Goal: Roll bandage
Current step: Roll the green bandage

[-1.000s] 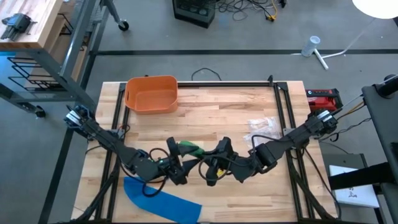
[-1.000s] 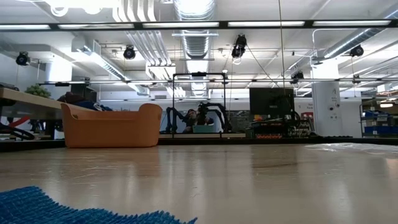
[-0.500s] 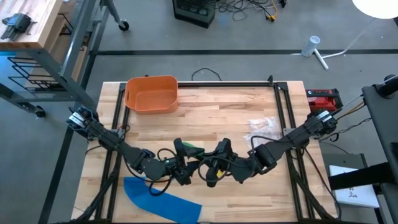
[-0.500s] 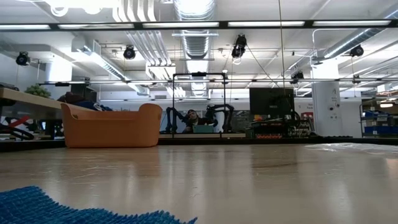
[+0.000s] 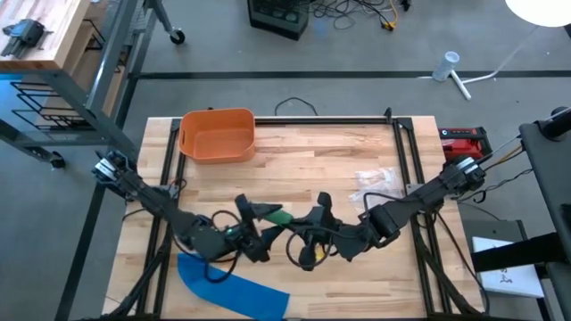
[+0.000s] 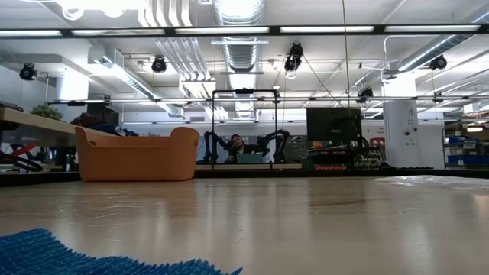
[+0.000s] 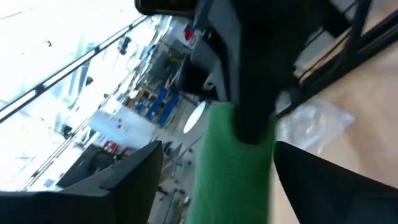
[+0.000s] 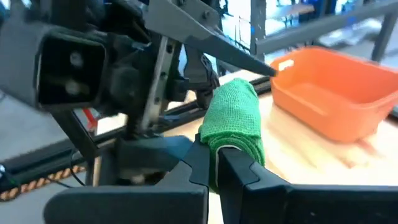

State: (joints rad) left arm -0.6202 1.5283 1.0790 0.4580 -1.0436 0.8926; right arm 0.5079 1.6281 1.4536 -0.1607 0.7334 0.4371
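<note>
A green bandage (image 5: 275,215), partly rolled up, hangs in the air over the table's near middle. My right gripper (image 8: 217,165) comes from the right and is shut on it. My left gripper (image 5: 260,229) comes from the left and is open. In the left wrist view its two fingers stand on either side of the green roll (image 7: 231,168). I cannot tell whether they touch it. The low view shows neither gripper. My right gripper pinches the right end of the green roll (image 8: 232,147) between its two fingers. The fingers come about level from the table's right. The roll is lifted clear of the table and sticks out past the fingertips toward my left gripper.
A blue cloth (image 5: 234,283) lies flat at the table's near left edge, below my left arm. An orange basket (image 5: 217,134) stands at the far left. A clear plastic bag (image 5: 375,181) lies at the right, and a red device (image 5: 464,141) sits beyond the right rail.
My left gripper went a little toward the table's right, up to my right gripper, and came back to the left. My right gripper has rolled about its own line while staying in place with the green bandage, which stays lifted clear.
</note>
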